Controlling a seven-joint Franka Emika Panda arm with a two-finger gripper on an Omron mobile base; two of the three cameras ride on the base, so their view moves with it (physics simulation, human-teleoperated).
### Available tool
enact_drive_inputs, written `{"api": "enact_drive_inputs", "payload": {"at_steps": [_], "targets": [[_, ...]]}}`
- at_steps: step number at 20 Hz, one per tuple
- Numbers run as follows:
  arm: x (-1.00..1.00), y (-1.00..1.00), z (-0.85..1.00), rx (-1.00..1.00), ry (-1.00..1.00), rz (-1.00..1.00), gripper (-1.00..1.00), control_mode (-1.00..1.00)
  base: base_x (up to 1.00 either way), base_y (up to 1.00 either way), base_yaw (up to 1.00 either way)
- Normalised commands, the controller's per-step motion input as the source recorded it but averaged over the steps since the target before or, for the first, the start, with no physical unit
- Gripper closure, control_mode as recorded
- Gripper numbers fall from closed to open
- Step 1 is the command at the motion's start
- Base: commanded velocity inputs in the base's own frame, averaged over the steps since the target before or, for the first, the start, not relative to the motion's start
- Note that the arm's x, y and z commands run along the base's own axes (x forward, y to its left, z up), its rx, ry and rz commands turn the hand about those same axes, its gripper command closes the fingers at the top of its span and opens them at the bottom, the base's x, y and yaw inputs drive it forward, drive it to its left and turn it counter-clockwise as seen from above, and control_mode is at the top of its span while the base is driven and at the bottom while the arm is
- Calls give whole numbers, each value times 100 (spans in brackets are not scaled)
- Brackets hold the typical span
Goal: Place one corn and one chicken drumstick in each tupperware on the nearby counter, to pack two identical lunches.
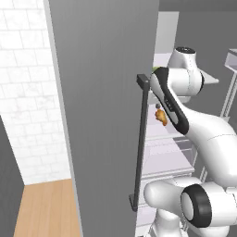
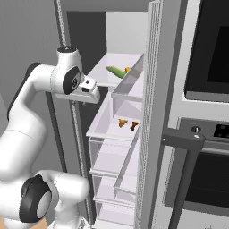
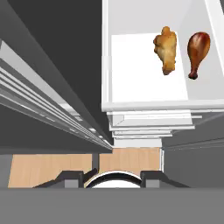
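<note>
Drumsticks, golden-breaded (image 3: 166,49) and glossy brown (image 3: 197,52), lie side by side on white fridge shelf (image 3: 144,65), beyond the open, empty gripper (image 3: 111,176).

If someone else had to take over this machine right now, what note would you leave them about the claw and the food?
Claw: open and empty, looking down over the open fridge.
Food: two chicken drumsticks, one golden and one dark brown, lie side by side on a white fridge shelf. Corn lies on the shelf above.
Done: fridge door is open; nothing picked up yet.
Left: carry one corn and one drumstick to each tupperware on the counter.
</note>
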Motion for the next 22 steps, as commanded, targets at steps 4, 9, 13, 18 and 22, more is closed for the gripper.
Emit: {"api": "enact_drive_inputs", "payload": {"at_steps": [4, 9, 13, 18, 22], "targets": [[0, -24, 0, -2, -16, 0, -100, -100, 0, 0, 0], [0, -66, 24, -5, -40, 0, -100, -100, 0, 0, 0], [18, -35, 74, -7, -34, 1, -100, -100, 0, 0, 0], [36, -8, 99, -3, -8, 0, -100, -100, 0, 0, 0], [58, -51, 48, 0, 0, 0, -100, -100, 0, 0, 0]]}}
